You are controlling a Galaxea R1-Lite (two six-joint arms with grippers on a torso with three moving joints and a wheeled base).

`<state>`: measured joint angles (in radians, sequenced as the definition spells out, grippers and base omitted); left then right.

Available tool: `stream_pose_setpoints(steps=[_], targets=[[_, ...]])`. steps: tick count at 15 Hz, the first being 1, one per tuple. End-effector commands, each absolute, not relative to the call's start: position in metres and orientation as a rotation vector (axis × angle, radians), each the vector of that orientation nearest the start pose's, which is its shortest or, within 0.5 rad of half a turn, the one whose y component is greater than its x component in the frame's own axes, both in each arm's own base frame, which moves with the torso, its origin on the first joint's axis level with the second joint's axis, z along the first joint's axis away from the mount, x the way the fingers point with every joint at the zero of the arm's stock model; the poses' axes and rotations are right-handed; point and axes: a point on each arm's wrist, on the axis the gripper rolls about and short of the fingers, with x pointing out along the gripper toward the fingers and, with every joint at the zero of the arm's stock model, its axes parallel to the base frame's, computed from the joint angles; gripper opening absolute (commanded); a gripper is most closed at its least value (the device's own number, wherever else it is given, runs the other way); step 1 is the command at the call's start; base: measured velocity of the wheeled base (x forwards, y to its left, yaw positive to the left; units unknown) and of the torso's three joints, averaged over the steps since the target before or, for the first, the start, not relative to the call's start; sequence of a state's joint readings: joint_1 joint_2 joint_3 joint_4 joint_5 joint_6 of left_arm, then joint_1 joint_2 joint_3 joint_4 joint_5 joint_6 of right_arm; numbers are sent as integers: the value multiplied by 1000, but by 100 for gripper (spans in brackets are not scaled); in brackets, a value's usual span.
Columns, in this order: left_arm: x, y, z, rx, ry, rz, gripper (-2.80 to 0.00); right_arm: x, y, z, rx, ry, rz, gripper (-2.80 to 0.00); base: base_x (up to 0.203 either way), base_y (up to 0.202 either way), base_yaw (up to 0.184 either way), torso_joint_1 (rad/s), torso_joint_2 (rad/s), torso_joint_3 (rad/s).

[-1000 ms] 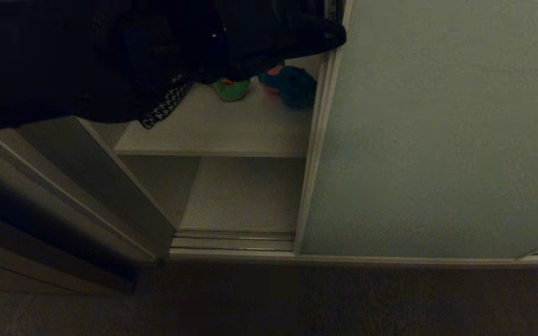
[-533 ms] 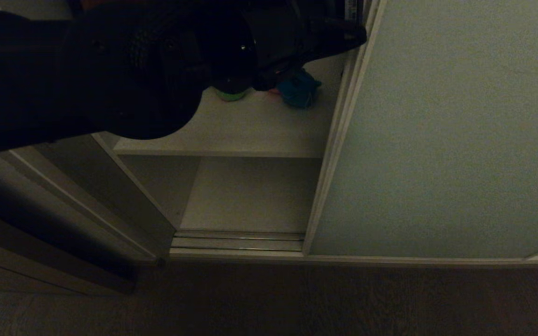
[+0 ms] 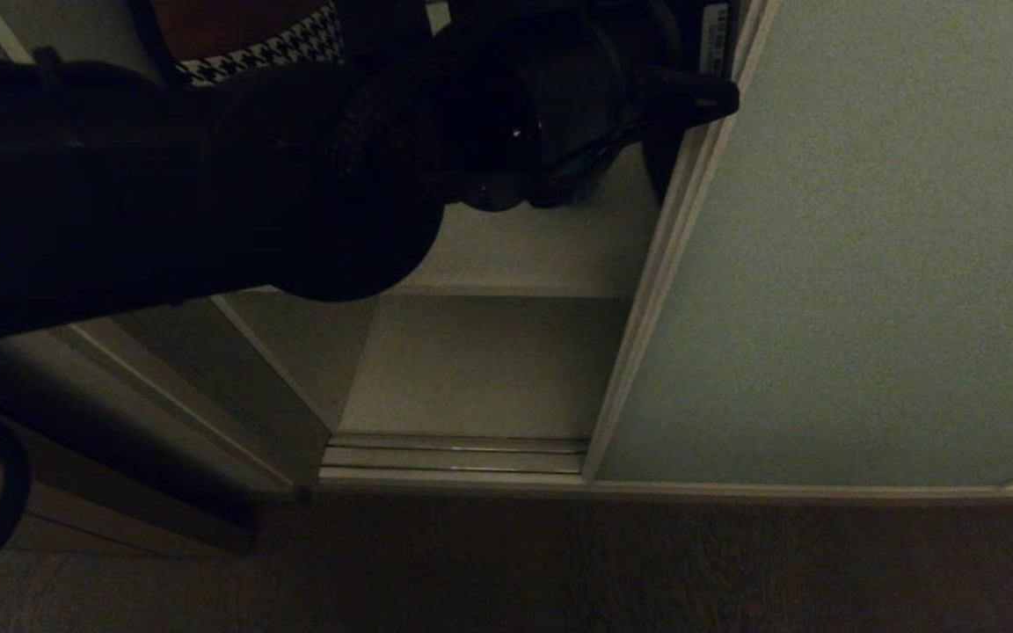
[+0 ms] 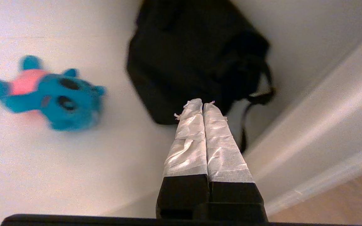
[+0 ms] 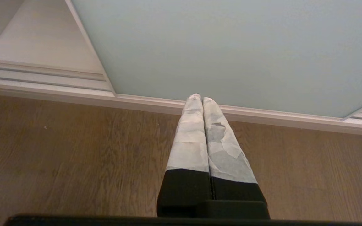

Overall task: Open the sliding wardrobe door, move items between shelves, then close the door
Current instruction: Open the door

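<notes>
Further right than before, the sliding wardrobe door (image 3: pixel 867 264) has been pushed by the left gripper (image 3: pixel 717 98). Fingers are pressed together at upper centre. Contact should be kept on the frame edge (image 3: pixel 656 290).

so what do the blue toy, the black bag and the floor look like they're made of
Blue toy: soft plush, going by its fuzzy outline and stuffed, rounded limbs. Black bag: probably matte woven fabric, as it slumps and trails a limp strap. Floor: wood or wood-look laminate, with visible grain lines and a low sheen.

Plush toy (image 4: pixel 47 94) & bag (image 4: pixel 196 59) side by side on shelf (image 4: pixel 58 163).
</notes>
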<state>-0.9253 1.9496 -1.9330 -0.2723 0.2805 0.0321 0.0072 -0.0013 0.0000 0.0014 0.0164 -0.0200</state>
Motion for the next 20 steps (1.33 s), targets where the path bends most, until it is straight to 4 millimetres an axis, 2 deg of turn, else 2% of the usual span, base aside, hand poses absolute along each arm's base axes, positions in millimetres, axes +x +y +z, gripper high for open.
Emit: stream_pose_setpoints(steps=[1,4,6,8,10,11,14,17,20], targets=[[239,-319,364,-107,-207,-656,-280,-23,0,75,-20,-2,24,-280,0,0,0,0,0,0],[232,-340,353,-114,-216,-697,-280,-23,0,75,-20,-2,25,-280,0,0,0,0,0,0],[228,-346,352,-121,-225,-710,-280,-23,0,75,-21,-2,25,-280,0,0,0,0,0,0],[224,-337,362,-137,-241,-696,-280,-23,0,75,-20,-2,25,-280,0,0,0,0,0,0],[212,-315,383,-172,-266,-680,-280,-23,0,75,-21,-2,25,-280,0,0,0,0,0,0],[208,-307,387,-178,-263,-675,-280,-23,0,75,-21,-2,25,-280,0,0,0,0,0,0],[189,-266,407,-194,-287,-627,-280,-23,0,75,-21,-2,25,-280,0,0,0,0,0,0],[193,-195,421,-172,-289,-457,-280,-23,0,75,-20,-2,24,-280,0,0,0,0,0,0],[206,-120,413,-100,-239,-202,-280,-23,0,75,-20,-2,25,-280,0,0,0,0,0,0]])
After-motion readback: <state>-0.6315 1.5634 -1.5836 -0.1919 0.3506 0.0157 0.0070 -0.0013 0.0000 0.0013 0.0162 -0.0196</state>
